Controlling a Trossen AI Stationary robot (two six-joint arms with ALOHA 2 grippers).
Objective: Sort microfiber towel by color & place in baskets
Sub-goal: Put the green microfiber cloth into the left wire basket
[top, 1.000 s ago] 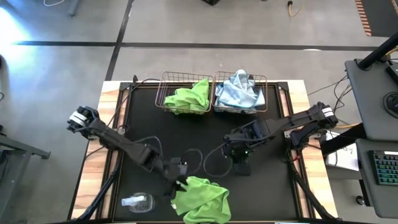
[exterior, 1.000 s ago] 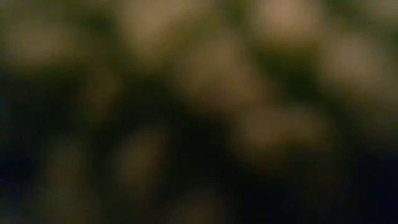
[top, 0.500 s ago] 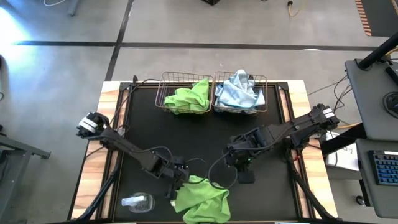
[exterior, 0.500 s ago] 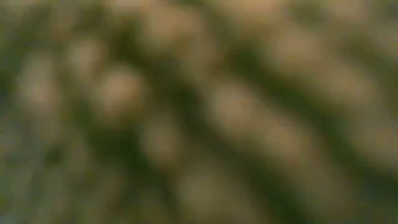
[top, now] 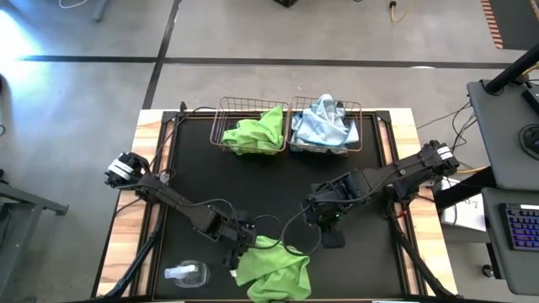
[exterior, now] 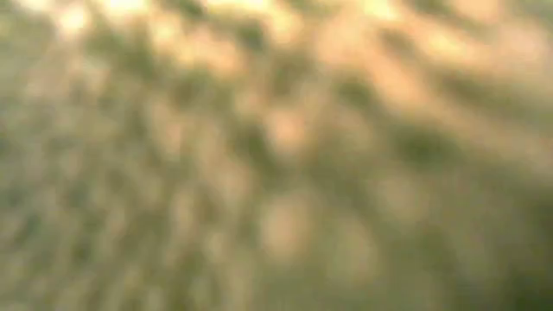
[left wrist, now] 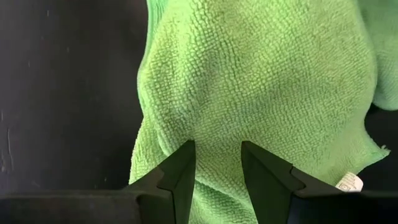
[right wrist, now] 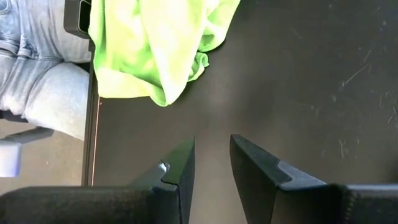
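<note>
I have the left gripper (top: 245, 246) down at the near edge of the black counter (top: 253, 181), right at the far-left edge of a loose lime green towel (top: 274, 271). From the left wrist camera, its fingers (left wrist: 180, 171) stand apart with the green towel (left wrist: 261, 81) bunched below the gap between them; the tips are just above the cloth.

The right gripper (top: 331, 238) hangs over bare counter near the middle, a little right of the towel and apart from it. Its fingers (right wrist: 180, 168) are apart with nothing between them, only dark mat (right wrist: 298, 81) beyond, and the green towel (right wrist: 155, 43) farther off.

At the far edge sit two wire baskets side by side, touching. The left basket (top: 227, 109) holds a lime green towel (top: 255, 131); the right basket (top: 358, 114) holds a pale blue towel (top: 322, 124).

A clear bottle (top: 186, 273) lies on the near left corner, left of the loose towel. The low camera shows only a greenish blur. A person's jeans-clad leg (right wrist: 43, 87) shows beyond the counter edge in the right wrist view.
</note>
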